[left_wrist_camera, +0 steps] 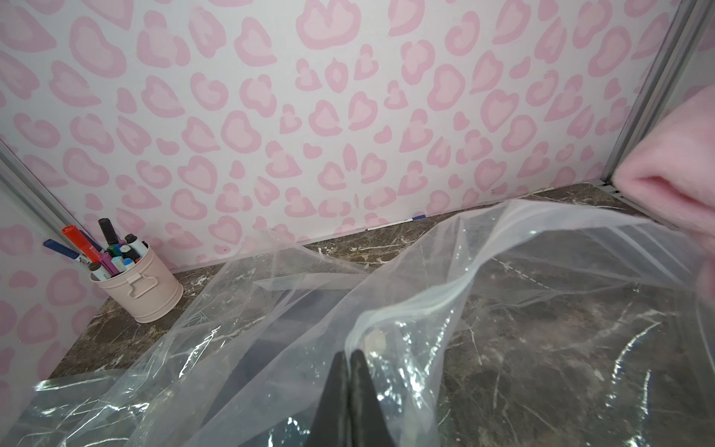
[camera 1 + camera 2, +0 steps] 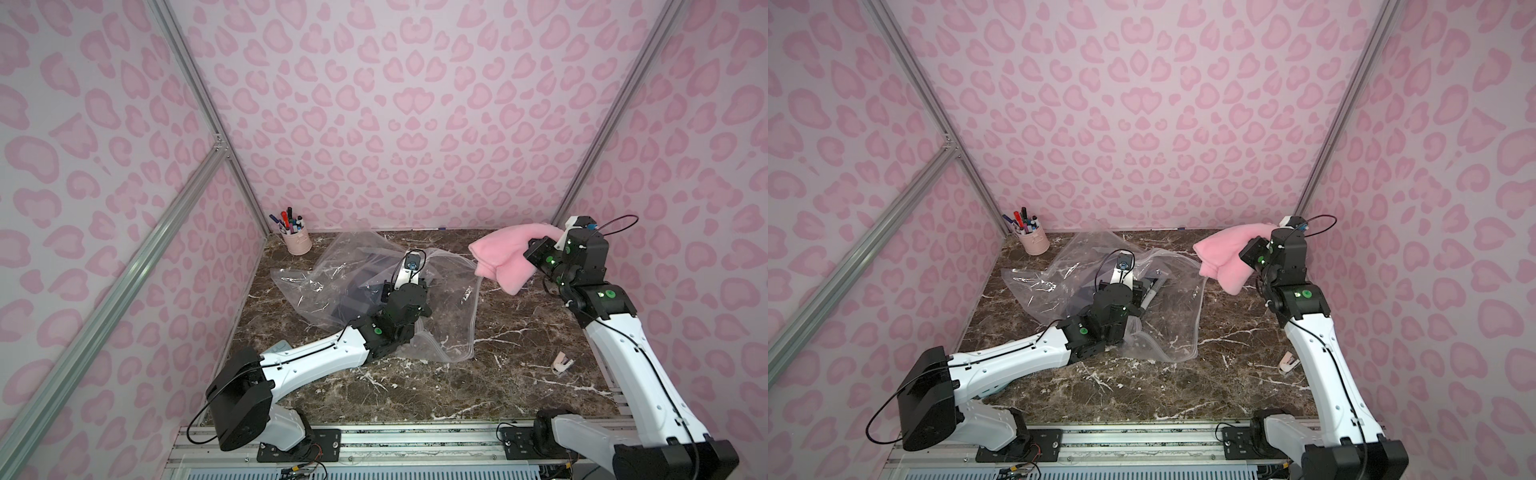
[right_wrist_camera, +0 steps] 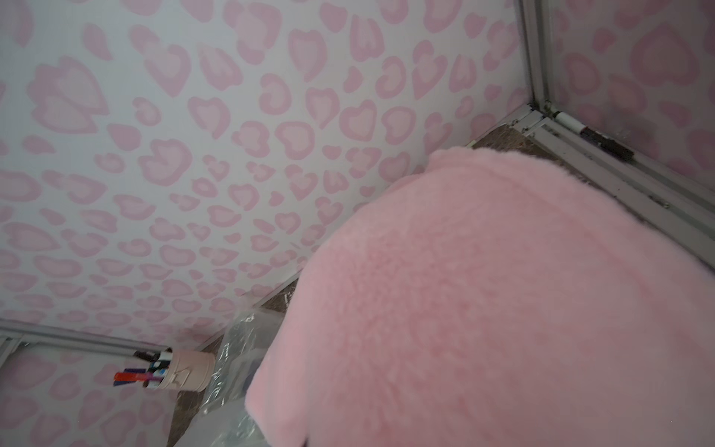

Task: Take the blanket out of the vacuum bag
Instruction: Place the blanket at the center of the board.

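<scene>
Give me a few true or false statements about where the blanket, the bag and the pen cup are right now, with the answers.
1. The blanket lies inside the bag. False: it hangs in the air from the end of the right arm, outside the bag.
2. The left gripper is shut on the bag's plastic. True.
3. The pen cup has tipped over. False: it stands upright.
4. The pen cup stands in the far left corner of the table. True.
</scene>
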Robot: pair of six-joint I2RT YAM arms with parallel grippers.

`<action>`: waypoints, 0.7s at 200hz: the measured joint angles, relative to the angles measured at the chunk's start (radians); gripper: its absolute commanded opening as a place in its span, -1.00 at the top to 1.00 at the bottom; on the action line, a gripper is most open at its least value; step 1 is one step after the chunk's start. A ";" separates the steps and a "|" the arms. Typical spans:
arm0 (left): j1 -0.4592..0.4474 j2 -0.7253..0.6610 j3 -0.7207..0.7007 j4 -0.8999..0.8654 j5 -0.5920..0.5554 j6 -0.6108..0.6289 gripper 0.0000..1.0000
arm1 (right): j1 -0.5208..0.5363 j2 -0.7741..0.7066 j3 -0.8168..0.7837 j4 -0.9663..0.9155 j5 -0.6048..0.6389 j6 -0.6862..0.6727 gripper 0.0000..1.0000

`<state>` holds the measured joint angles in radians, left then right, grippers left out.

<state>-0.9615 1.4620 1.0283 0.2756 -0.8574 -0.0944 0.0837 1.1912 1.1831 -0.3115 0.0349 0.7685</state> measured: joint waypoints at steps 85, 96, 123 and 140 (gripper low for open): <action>0.000 0.030 0.036 -0.024 -0.001 -0.003 0.93 | -0.129 0.574 0.336 0.147 -0.058 -0.084 1.00; 0.000 0.032 0.039 -0.023 -0.001 -0.003 0.92 | -0.146 0.607 0.369 0.169 -0.074 -0.077 1.00; 0.000 0.043 0.039 -0.023 0.000 -0.004 0.93 | -0.210 0.636 0.270 0.223 -0.103 0.010 1.00; 0.000 0.053 0.039 -0.023 0.006 -0.007 0.93 | -0.257 0.649 0.124 0.240 -0.098 0.070 1.00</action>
<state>-0.9615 1.5150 1.0672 0.2527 -0.8516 -0.1017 -0.1738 1.8404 1.3067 -0.0719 -0.0628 0.8387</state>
